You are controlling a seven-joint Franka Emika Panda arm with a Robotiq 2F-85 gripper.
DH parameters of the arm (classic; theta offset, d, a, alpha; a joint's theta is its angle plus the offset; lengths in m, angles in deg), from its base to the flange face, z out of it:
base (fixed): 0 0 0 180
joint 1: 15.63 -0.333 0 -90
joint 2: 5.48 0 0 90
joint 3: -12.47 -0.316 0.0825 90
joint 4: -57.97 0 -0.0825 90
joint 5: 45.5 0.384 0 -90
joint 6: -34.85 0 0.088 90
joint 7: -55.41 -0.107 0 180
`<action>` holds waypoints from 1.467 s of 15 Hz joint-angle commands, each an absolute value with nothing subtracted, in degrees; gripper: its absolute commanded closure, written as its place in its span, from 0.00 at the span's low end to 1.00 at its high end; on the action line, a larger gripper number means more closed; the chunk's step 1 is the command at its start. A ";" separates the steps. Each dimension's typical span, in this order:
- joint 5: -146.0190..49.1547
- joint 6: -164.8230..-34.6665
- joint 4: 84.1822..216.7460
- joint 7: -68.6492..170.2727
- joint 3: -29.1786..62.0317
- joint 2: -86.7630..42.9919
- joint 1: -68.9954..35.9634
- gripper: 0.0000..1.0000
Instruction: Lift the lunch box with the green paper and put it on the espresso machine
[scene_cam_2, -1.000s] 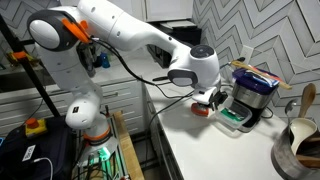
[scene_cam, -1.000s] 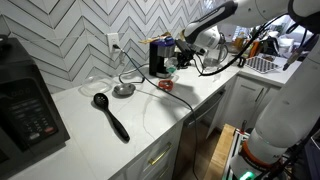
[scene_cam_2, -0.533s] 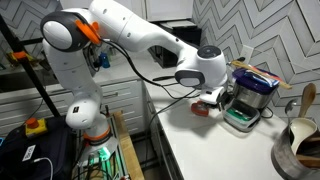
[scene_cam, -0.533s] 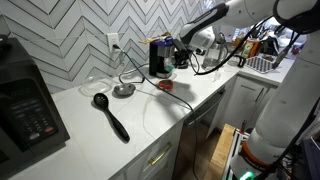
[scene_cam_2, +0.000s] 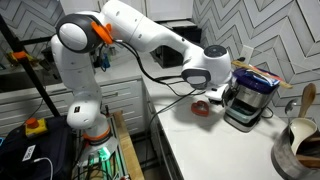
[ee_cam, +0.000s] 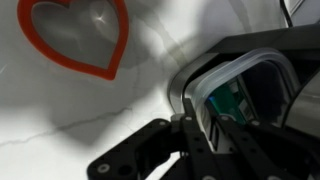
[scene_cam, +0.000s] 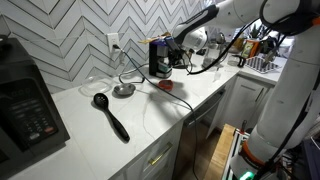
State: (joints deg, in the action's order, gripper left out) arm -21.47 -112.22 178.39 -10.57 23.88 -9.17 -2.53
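In the wrist view my gripper (ee_cam: pixel 190 125) is shut on the rim of the clear lunch box (ee_cam: pixel 222 78). The green paper (ee_cam: pixel 233 100) shows through its wall. The box is tilted and held above the white counter. In both exterior views the gripper (scene_cam: pixel 175 58) (scene_cam_2: pixel 224 92) is pressed close against the side of the black espresso machine (scene_cam: pixel 157 55) (scene_cam_2: pixel 252 96), at about the machine's mid height. The box shows there beside the fingers.
A red heart-shaped ring (ee_cam: pixel 80 40) (scene_cam: pixel 165 85) (scene_cam_2: pixel 200 108) lies on the counter below the gripper. A round grey dish (scene_cam: pixel 123 90) and a black ladle (scene_cam: pixel 112 116) lie further along. A big black appliance (scene_cam: pixel 25 105) stands at the counter's end. A utensil pot (scene_cam_2: pixel 298 140) stands beyond the machine.
The gripper has moved level towards the machine with the box in it. The green box has gone from in front of the machine into its opening.
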 commanded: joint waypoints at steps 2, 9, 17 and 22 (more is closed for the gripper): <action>-19.57 -113.33 176.59 -9.89 24.03 -11.34 -2.98 0.95; -20.07 -113.60 176.95 -10.50 24.51 -11.57 -2.78 0.50; -20.78 -116.09 181.09 -9.25 24.40 -6.38 -3.18 0.00; -24.76 -116.11 186.36 -9.83 24.33 -0.12 -3.36 0.00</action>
